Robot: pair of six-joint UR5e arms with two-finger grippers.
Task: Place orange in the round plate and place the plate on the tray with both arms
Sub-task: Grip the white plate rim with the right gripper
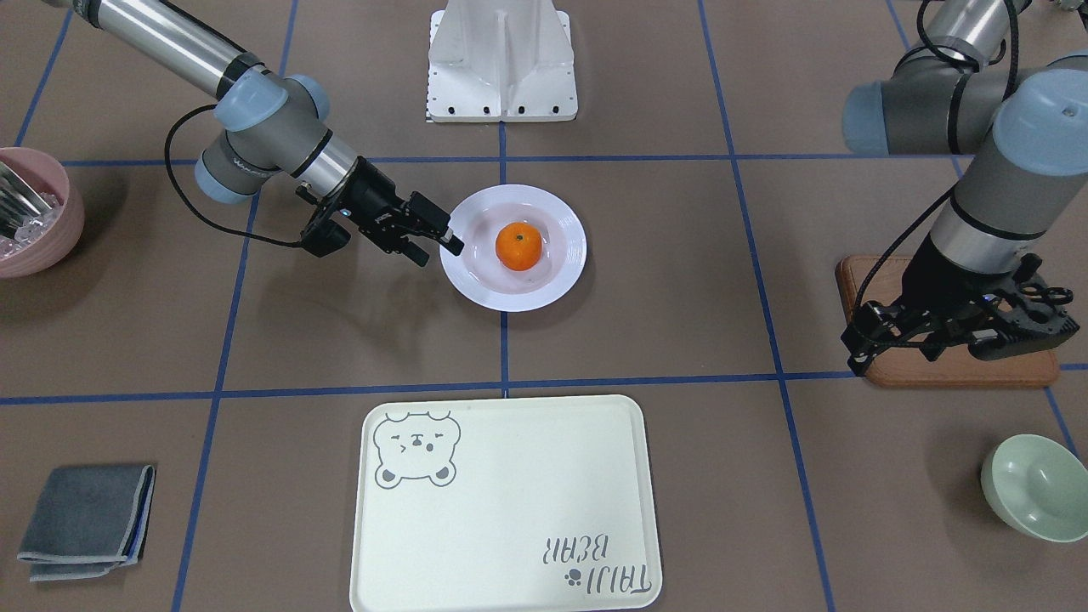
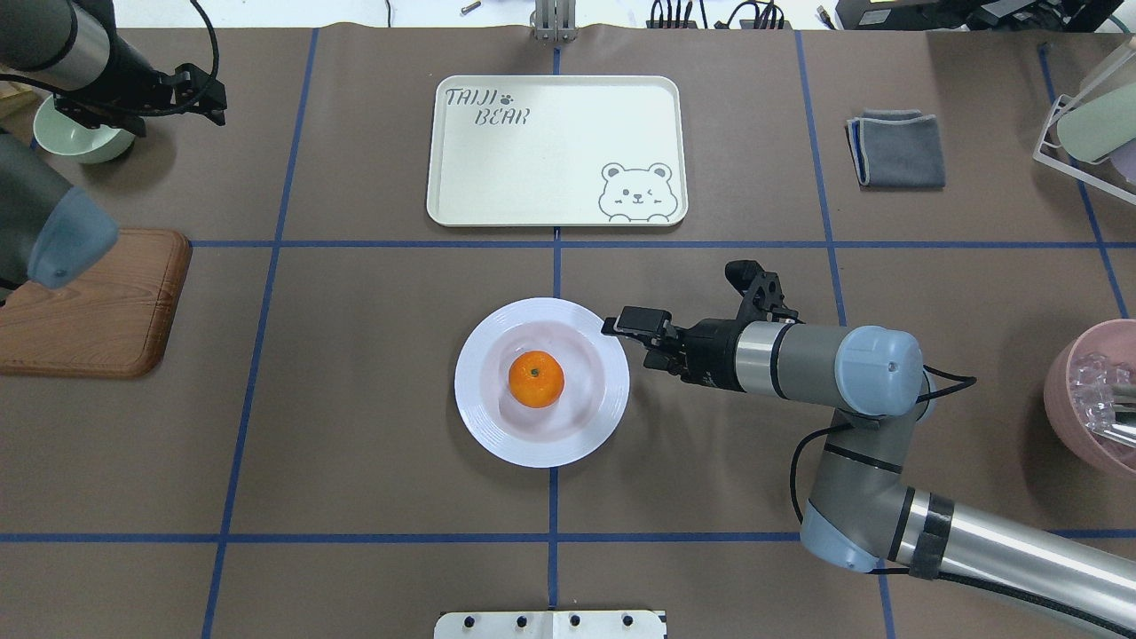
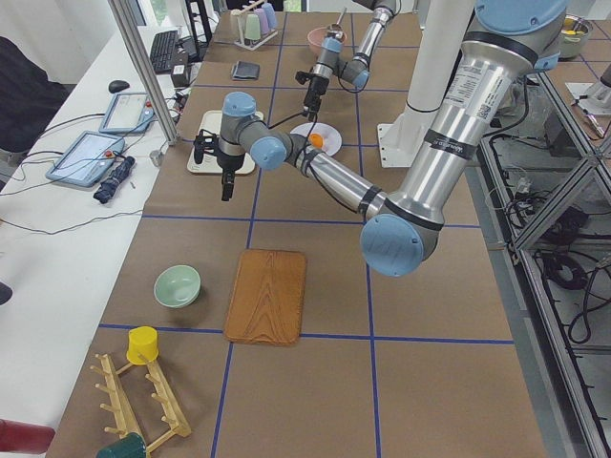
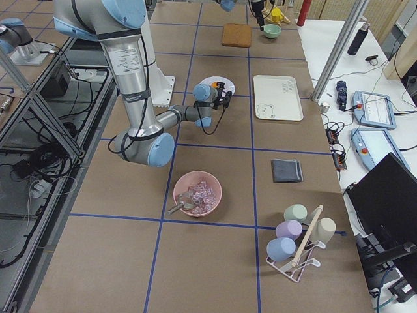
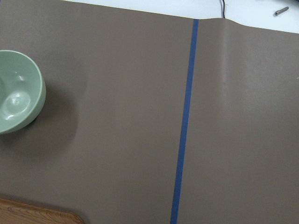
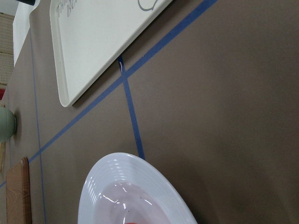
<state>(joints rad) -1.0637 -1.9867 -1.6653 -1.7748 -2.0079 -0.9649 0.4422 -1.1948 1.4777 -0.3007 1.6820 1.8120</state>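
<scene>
The orange (image 1: pixel 518 246) (image 2: pixel 536 379) lies in the middle of the white round plate (image 1: pixel 476 289) (image 2: pixel 497 444) at the table's centre. My right gripper (image 1: pixel 438 248) (image 2: pixel 635 342) is low at the plate's rim on the robot's right side, open, with one fingertip (image 1: pixel 455 245) over the rim edge. The right wrist view shows the plate's rim (image 6: pixel 117 177) and the tray (image 6: pixel 93 42). The cream bear tray (image 1: pixel 510 510) (image 2: pixel 550 151) lies bare beyond the plate. My left gripper (image 1: pixel 1050 319) (image 2: pixel 211 93) hovers open and holding nothing far to the left.
A wooden board (image 1: pixel 960 370) (image 2: pixel 89 302) and a pale green bowl (image 1: pixel 1037 484) (image 5: pixel 16 93) sit near the left arm. A pink bowl (image 1: pixel 34 221) with utensils and a folded grey cloth (image 1: pixel 85 518) are on the right arm's side. The white robot base (image 1: pixel 501 64) stands behind the plate.
</scene>
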